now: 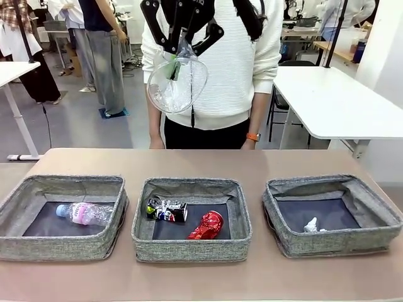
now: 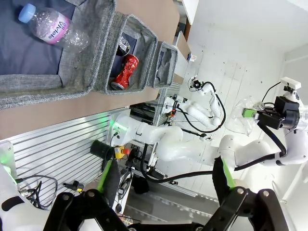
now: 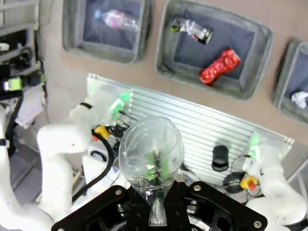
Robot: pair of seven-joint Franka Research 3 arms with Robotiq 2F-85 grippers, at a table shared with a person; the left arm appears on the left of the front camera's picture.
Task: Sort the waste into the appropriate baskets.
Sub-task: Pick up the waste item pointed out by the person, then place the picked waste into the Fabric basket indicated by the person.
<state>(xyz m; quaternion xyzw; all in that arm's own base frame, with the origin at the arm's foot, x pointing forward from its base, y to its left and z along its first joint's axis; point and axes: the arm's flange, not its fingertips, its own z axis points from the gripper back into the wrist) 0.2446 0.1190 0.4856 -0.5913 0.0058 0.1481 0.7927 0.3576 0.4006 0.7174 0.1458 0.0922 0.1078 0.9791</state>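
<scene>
Table: brown, matt worktop (image 1: 189, 160); three square, low, soft-sided baskets of grey woven fabric stand in a row along its near edge, each with a dark blue-grey inner bottom.
Left basket (image 1: 19, 236): holds a clear, crinkled plastic bottle with a blue cap and pink label (image 1: 85, 213), lying on its side, cap toward the table's left edge.
Middle basket (image 1: 189, 248): holds a crushed dark printed can (image 1: 167, 209) toward the far left of its bottom and a dented, glossy red can (image 1: 206, 225) toward the near right; the two lie close but apart.
Right basket (image 1: 327, 242): a crumpled white paper wad (image 1: 312, 225) lies toward the near left of its bottom.
Right gripper (image 1: 178, 49): black, raised high on the robot's side of the table's near edge, in front of a person's white ribbed sweater (image 1: 245, 63); it points down at the table, as the right wrist view shows.
Right jaws: pressed together on the pinched, flattened end of a clear, thin-walled plastic cup (image 1: 177, 82).
Cup position: it hangs beyond the fingertips with its round, wrinkled mouth facing out; a green pad shows through the wall (image 3: 151, 163).
Left gripper (image 2: 166, 185): jaws spread wide with nothing between them, green pads (image 2: 104, 179) facing each other; it looks sideways along the table's near edge.
Person: stands at the far edge, arms down, an orange band on one wrist (image 1: 253, 136).
</scene>
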